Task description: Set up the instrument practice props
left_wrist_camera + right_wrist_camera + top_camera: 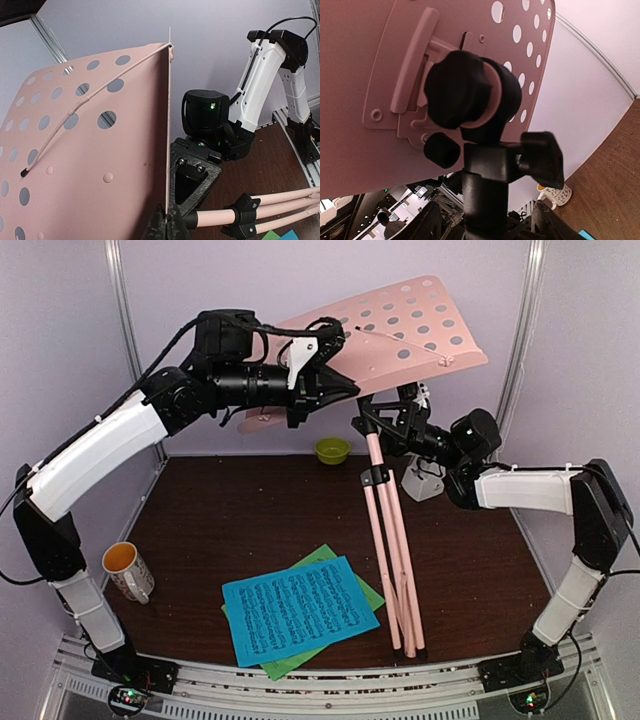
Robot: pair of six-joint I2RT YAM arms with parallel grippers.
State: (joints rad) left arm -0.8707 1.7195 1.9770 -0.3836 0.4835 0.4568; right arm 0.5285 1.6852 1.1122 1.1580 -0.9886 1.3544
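Overhead view; wrist close-ups on stand point(90, 190)

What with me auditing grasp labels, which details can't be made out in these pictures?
Top view: metronome partly behind the right arm, too small for detail.
Top view: green sheet mostly under the blue sheet; their print too small to read.
Top view: right claw fingertips lost against the black hub of the music stand; right wrist view crops them at the bottom edge.
Left wrist view: left claw cut off by the bottom edge.
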